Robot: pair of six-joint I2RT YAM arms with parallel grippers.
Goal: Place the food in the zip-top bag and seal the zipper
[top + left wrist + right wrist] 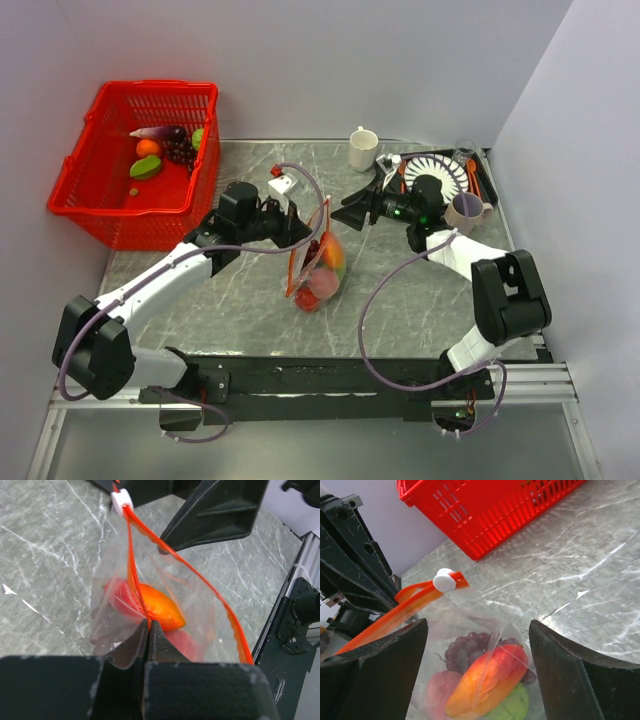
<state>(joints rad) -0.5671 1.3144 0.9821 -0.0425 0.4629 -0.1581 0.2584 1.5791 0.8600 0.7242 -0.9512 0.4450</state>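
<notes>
The clear zip-top bag (318,268) stands on the table and holds food: a red-orange mango (490,682), dark grapes (467,645), a pinkish fruit and a green one. Its red-orange zipper (134,565) splits into two strips that gape apart below a white slider (445,580) at the far end. My left gripper (148,625) is shut on one zipper strip. The left gripper (298,230) sits at the bag's left edge. The right gripper (479,625) is open, both fingers pointing at the bag without touching it. The right gripper (347,212) is just right of the bag.
A red mesh basket (120,212) with more fruit (150,160) stands at the back left. A white mug (363,150), a dish rack with a plate (440,172) and a purple cup (465,212) crowd the back right.
</notes>
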